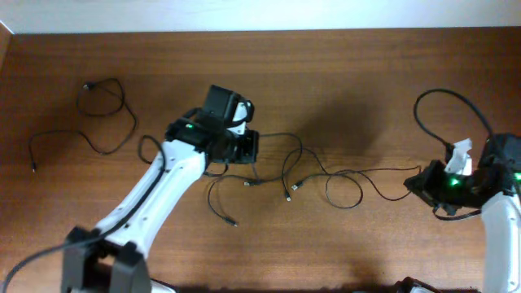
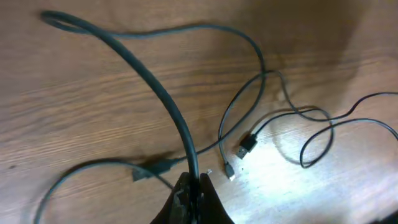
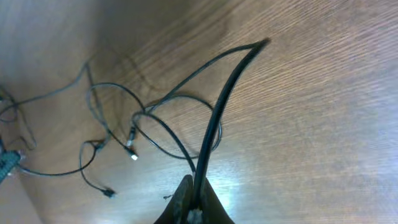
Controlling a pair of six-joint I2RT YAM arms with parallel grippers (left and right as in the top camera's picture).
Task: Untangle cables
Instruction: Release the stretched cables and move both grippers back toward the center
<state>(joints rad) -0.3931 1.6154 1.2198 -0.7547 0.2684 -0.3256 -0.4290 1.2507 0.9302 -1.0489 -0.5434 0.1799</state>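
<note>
Both sets of jaws are pinched shut on the cables [image 2: 247, 145], which lie strung along the table [image 1: 366, 81] between the left gripper [image 2: 194, 190] and the right gripper [image 3: 194, 196], the tangle nearer the left.

The left arm [image 1: 159, 189] has a long white link with rounded edges, capped by black joint housings at both ends. A small green light [image 1: 189, 126] glows on its black wrist, next to a boxy black camera block [image 1: 218, 102]. A thick black cable [image 1: 122, 213] runs along the white shell. The right arm [image 1: 501, 236] is also white, with a black wrist, a green indicator [image 1: 453, 181] and a white bracket [image 1: 461, 155]. The left end effector [image 2: 193, 196] and right end effector [image 3: 193, 202] have dark, narrow, tapering fingers.
</note>
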